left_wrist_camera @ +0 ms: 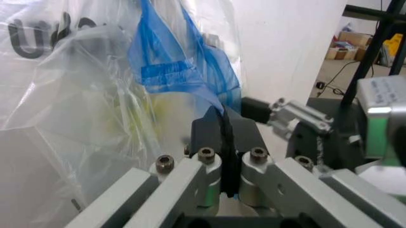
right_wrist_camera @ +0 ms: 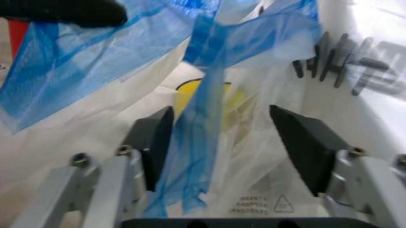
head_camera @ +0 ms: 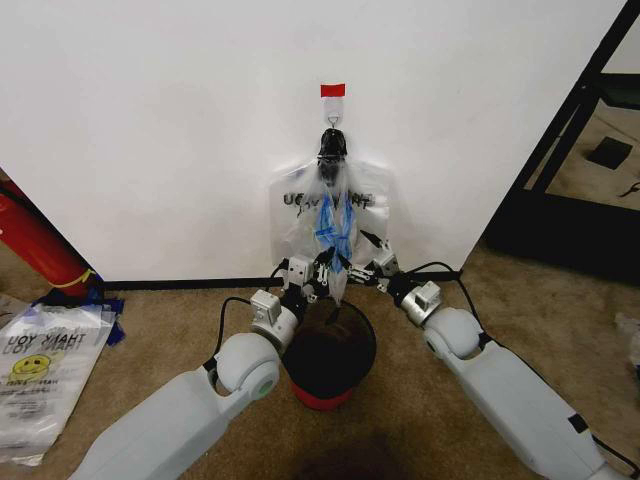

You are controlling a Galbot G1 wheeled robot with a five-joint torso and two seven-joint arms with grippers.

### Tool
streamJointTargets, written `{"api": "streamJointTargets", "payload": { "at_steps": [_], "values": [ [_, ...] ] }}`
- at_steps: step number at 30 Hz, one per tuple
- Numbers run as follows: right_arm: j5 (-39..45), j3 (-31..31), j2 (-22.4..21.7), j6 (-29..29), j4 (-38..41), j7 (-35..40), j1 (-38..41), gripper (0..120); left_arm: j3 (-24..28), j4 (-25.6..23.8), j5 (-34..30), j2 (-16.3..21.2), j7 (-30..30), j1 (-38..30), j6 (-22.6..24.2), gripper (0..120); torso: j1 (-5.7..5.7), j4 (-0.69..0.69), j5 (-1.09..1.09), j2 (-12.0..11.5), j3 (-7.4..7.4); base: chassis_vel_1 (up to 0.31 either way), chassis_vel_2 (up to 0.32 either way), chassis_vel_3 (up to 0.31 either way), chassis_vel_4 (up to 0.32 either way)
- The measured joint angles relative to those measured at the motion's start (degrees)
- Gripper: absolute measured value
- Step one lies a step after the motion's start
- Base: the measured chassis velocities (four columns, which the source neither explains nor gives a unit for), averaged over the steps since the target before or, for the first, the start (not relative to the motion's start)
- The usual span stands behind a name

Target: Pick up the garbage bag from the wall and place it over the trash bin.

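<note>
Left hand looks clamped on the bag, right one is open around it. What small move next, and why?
Probably close the right hand on the blue strip of the garbage bag. Its pads stand apart either side of that strip, while the left hand is already shut on the plastic, and the bag hangs from the black clip above the trash bin.

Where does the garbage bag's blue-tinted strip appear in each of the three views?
Head view: blue strip runs down the middle of the garbage bag, under the black hook clip.
Left wrist view: strip ends pinched in the shut left gripper.
Right wrist view: strip hangs between the open right gripper's fingers.
Shared landmark: the blue strip.
</note>
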Motion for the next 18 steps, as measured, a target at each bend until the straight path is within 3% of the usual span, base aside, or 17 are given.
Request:
{"api": "streamJointTargets", "payload": {
  "at_steps": [11,13,16,18],
  "values": [
    [-0.02,0.44,0.43,0.19,0.76,1.39,-1.77,15,-0.14,-0.24,0.14,-0.33,-0.12,0.36,-0.04,0,0.00,0.00,0.00,0.01,0.00,0.000,0.000,0.000,0.000],
    [0.02,0.52,0.50,0.17,0.94,1.65,-1.94,13,-0.15,-0.24,0.15,-0.33,-0.13,0.36,-0.05,0,0.00,0.00,0.00,0.01,0.00,0.000,0.000,0.000,0.000],
    [0.47,1.43,0.47,-0.28,2.36,1.99,-3.34,0,-0.48,-0.25,0.20,-0.28,-0.18,0.43,-0.11,0,0.00,0.00,0.00,0.01,0.00,0.000,0.000,0.000,0.000],
    [0.93,2.05,0.43,-0.36,3.09,2.00,-4.19,0,-0.74,-0.29,0.20,-0.24,-0.22,0.54,-0.17,0,0.00,0.00,0.00,0.01,0.00,0.000,0.000,0.000,0.000]
  ]
}}
